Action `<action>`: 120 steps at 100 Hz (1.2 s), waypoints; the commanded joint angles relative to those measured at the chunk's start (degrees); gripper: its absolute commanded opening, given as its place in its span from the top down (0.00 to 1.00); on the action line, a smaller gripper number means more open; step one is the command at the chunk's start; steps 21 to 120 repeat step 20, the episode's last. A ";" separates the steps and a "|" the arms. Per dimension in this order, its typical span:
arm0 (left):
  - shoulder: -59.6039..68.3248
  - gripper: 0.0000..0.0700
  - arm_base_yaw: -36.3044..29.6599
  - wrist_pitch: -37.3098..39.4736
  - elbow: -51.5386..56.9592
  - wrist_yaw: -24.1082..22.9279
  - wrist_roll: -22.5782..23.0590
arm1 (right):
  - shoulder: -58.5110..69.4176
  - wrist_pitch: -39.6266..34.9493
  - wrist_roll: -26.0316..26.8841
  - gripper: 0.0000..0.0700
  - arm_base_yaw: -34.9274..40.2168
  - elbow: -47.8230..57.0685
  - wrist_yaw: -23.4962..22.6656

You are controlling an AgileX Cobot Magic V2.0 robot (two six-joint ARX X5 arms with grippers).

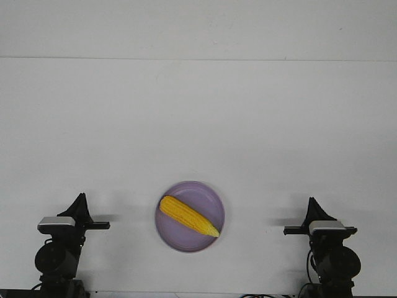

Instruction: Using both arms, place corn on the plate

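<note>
One corn [188, 216] cob lies diagonally inside the lavender plate [214, 194] at the counter's [198, 124] near centre, the job apparently complete.
Both arms sit well apart at either side, nothing held; the left gripper [104, 225] and right gripper [289, 230] are both shut.

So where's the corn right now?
In the front view the corn lies on the purple plate, near the table's front edge, midway between both arms.
</note>
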 commanded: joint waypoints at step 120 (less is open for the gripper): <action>-0.11 0.98 0.11 0.83 -1.20 -0.09 0.48 | -0.02 0.74 -0.39 0.98 -0.17 -0.17 0.07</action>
